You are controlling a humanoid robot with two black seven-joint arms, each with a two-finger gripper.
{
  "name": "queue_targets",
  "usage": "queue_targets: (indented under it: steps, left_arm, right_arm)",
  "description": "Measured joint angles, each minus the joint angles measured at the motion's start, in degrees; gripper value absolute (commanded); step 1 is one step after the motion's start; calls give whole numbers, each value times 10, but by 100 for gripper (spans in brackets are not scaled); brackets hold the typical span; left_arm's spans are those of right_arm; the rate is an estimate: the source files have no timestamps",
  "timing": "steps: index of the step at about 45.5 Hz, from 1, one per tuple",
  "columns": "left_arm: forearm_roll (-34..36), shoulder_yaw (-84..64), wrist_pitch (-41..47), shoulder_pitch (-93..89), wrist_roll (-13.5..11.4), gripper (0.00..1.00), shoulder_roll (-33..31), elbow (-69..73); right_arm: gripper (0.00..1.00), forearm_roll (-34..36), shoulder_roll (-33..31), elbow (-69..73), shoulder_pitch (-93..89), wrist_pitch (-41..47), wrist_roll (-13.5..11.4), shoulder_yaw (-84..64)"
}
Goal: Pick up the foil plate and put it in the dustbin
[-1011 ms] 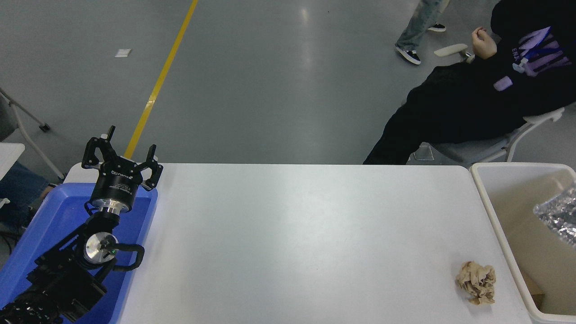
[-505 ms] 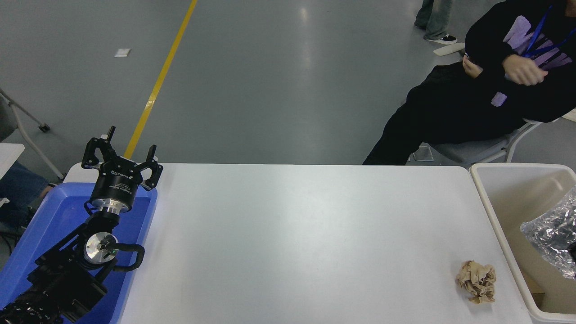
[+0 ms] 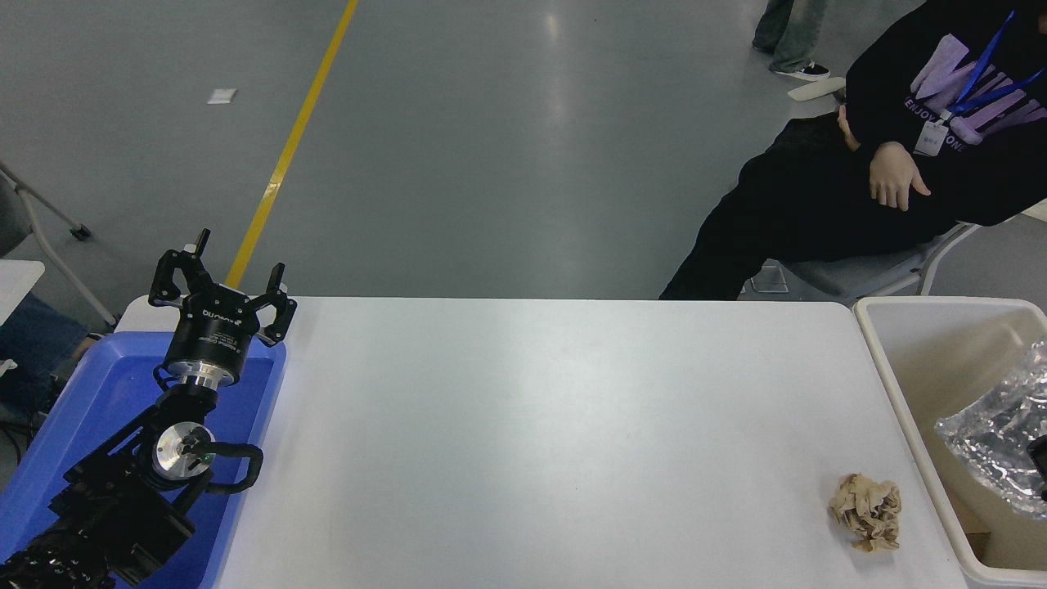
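Over at the worktop's (image 3: 532, 425) far-left corner, the left gripper (image 3: 221, 286) sits parked above the blue tray (image 3: 49, 458), its fingers (image 3: 278, 307) spread wide with nothing between them and nothing touching them; it is well apart from the action and plays no part here. Across the bare middle of the worktop there is nothing to report, and then near the near-right corner lies a small crumpled tan paper ball (image 3: 867, 511), on the surface just beside the bin's wall, not the thing wanted. Now the key spot: the dustbin (image 3: 900, 393) stands against the worktop's right edge, and the foil plate (image 3: 994, 438) hangs inside its rim line, over the open mouth, crinkled and tilted, its long axis running roughly from the far right down toward the near side. A dark shape shows at the picture's right edge against the foil, likely the right gripper (image 3: 1040, 460), the nearer arm by far, but too little of it is in view to tell how its fingers stand or whether they clamp the foil. The foil looks to be above the bin's floor, not resting on it, so my read is that the release is what remains. Beyond the far-right corner a person (image 3: 859, 188) sits on a chair, clear of the worktop.
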Motion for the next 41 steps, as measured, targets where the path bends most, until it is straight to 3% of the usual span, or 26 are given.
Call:
queue_targets:
  steps: [30, 37, 41]
  left_arm:
    - [0, 0, 0, 0, 0, 98, 0, 0]
    - [0, 0, 0, 0, 0, 98, 0, 0]
    - [0, 0, 0, -1, 0, 98, 0, 0]
  right_arm:
    - [85, 0, -22, 40, 24, -27, 0, 2]
    - [100, 1, -49, 105, 48, -26, 0, -8]
    - [100, 1, -78, 165, 79, -25, 0, -26]
